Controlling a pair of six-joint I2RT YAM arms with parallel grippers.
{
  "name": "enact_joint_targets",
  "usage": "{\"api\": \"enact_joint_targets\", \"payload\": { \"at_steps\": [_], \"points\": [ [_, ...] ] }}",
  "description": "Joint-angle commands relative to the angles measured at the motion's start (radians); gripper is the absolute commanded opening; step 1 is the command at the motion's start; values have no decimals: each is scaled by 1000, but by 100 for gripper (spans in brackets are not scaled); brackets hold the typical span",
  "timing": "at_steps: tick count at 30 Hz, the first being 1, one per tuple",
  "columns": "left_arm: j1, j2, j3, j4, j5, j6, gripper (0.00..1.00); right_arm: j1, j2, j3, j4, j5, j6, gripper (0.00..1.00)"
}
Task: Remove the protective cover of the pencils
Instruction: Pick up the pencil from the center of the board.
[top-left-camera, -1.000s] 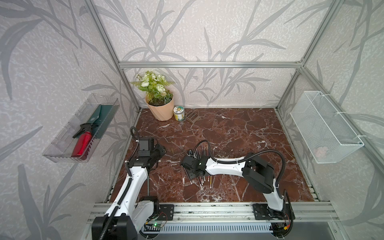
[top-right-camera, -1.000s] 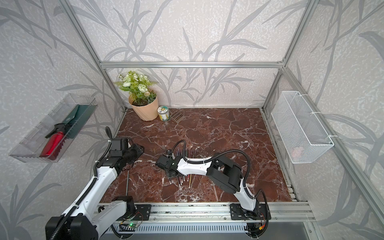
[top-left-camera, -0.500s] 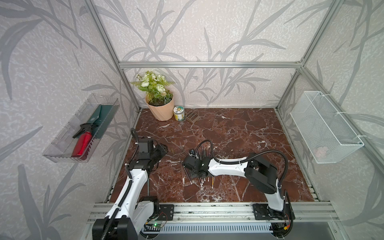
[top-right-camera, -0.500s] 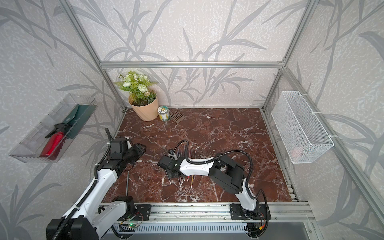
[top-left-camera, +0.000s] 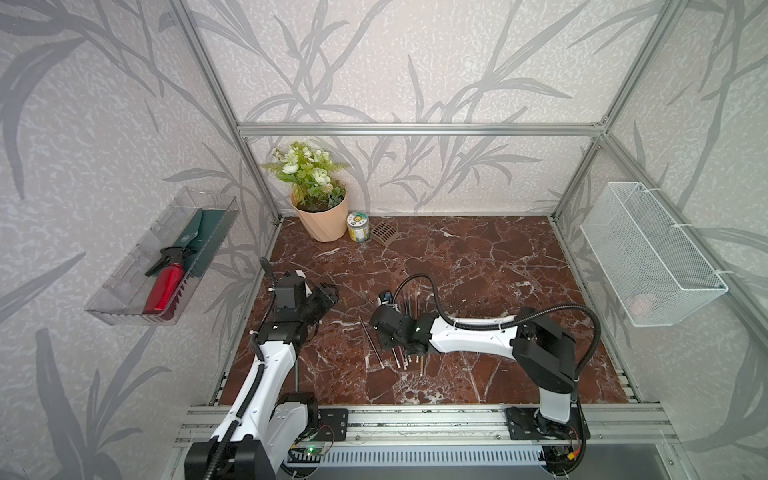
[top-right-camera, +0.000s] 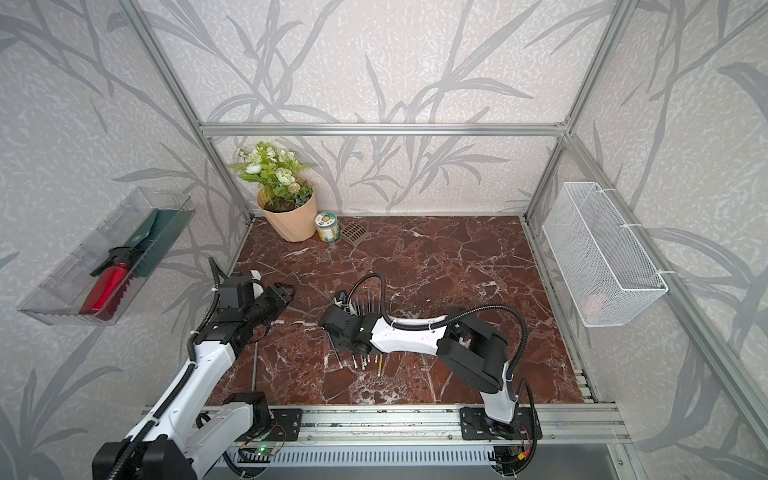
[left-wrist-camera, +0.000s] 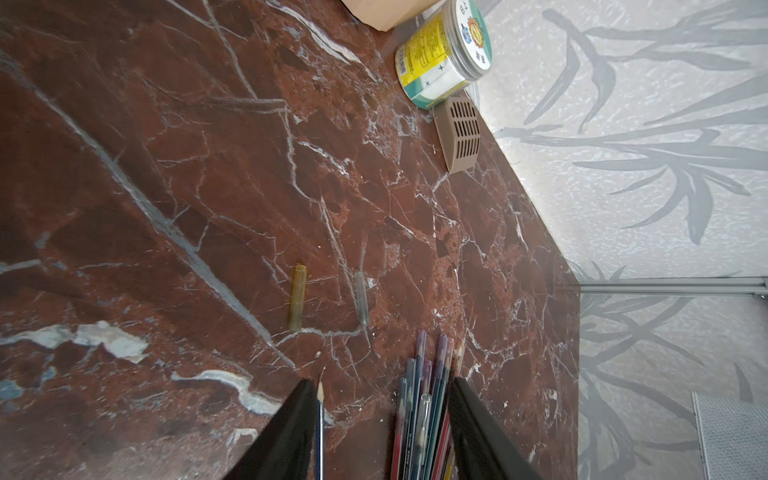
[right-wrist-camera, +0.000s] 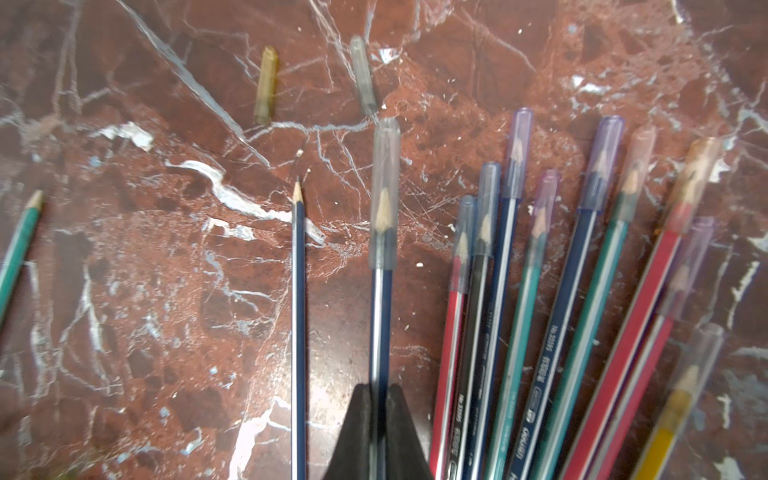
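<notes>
Right pincer (right-wrist-camera: 380, 399), low centre in its wrist view, is clamped on a blue pencil (right-wrist-camera: 379, 316) running straight up the frame to its clear cap (right-wrist-camera: 385, 166). Left pincer (left-wrist-camera: 381, 384), jaws apart, hovers to its left in both top views. Other pencils (right-wrist-camera: 561, 291) fan lower right on the worktop (top-left-camera: 478, 257). From above, caps are too small to see.

1. the left arm (top-left-camera: 270, 365) rises from the near rail, its forearm angled toward the far side.
2. the left gripper (left-wrist-camera: 382, 384) is held aloft, jaws spread apart, gripping nothing.
3. the right arm (top-left-camera: 473, 336) stretches low and nearly level toward the robot's left.
4. the right gripper (right-wrist-camera: 378, 388) has its jaws pinched tight on one pencil (right-wrist-camera: 380, 316).
</notes>
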Motion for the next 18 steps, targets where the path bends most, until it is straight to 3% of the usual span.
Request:
{"api": "enact_joint_targets", "payload": {
  "at_steps": [1,9,18],
  "points": [
    [2,9,-19,87,73,-29,56,-5,-40,-31,86,-9,-4,2],
    [-23,42,-38,162,110,-42,58,-5,-80,-93,160,-11,-15,2],
    [-135,137,-11,190,102,-32,56,-43,-92,-127,183,-67,2,1]
  ]
}}
